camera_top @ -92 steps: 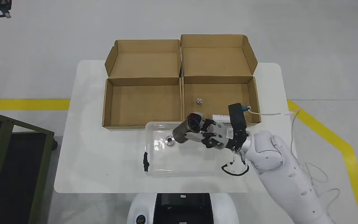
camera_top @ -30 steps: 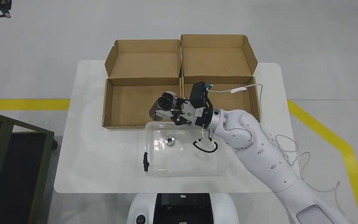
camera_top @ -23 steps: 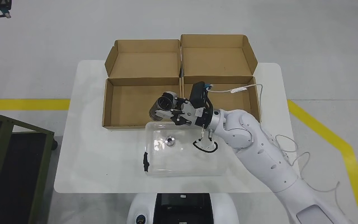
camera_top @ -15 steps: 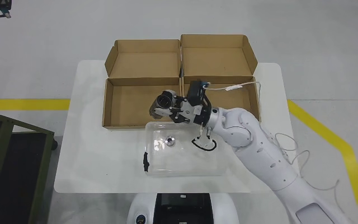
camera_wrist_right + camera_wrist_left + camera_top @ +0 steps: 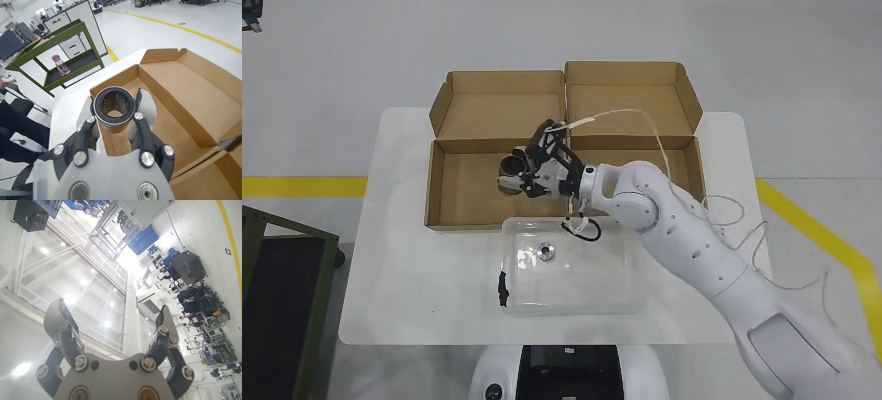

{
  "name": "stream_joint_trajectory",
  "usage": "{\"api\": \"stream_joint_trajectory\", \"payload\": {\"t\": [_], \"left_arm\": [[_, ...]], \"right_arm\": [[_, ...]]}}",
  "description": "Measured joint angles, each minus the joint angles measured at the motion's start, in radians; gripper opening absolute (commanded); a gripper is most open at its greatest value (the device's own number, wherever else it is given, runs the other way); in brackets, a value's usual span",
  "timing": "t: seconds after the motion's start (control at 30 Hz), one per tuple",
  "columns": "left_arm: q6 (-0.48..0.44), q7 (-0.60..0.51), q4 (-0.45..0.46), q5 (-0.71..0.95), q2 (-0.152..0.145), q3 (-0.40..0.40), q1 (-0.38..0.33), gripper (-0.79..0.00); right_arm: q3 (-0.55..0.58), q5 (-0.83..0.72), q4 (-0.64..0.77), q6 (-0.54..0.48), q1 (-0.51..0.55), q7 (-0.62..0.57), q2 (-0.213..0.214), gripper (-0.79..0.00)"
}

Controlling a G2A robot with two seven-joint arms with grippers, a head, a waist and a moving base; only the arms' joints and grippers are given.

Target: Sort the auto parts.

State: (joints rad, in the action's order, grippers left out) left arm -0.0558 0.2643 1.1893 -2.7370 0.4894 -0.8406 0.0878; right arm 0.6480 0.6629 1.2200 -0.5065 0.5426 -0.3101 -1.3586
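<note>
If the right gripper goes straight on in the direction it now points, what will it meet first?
Probably nothing on the table. The right gripper, shut on the bearing, points nearly level, so the bearing would likely pass over the wall of the cardboard box. Depth is unclear.

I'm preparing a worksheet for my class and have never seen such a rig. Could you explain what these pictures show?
This is a two-armed robot working at a white table. The top view looks down from a camera above its arms, and each wrist view comes from a camera on one arm. The right end effector grips a metal cylindrical sleeve above the left cardboard box. A second open box sits beside it. Nearer the robot, a clear plastic tray holds a small metal part. The left end effector is open and empty, pointing at the ceiling.
</note>
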Motion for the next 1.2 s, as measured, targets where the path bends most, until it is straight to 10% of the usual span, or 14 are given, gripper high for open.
{"api": "stream_joint_trajectory", "payload": {"t": [0.9, 1.03, 1.2], "left_arm": [[0.0, 0.0, 0.0, 0.0, 0.0, 0.0, 0.0, 0.0], [0.0, 0.0, 0.0, 0.0, 0.0, 0.0, 0.0, 0.0], [0.0, 0.0, 0.0, 0.0, 0.0, 0.0, 0.0, 0.0]], "right_arm": [[-0.198, 0.136, -0.389, 0.051, -0.162, -0.002, -0.211, -0.785], [-0.204, 0.145, -0.43, 0.039, -0.161, 0.003, -0.23, -0.714], [-0.203, 0.158, -0.473, 0.023, -0.162, 0.011, -0.249, -0.317]]}}
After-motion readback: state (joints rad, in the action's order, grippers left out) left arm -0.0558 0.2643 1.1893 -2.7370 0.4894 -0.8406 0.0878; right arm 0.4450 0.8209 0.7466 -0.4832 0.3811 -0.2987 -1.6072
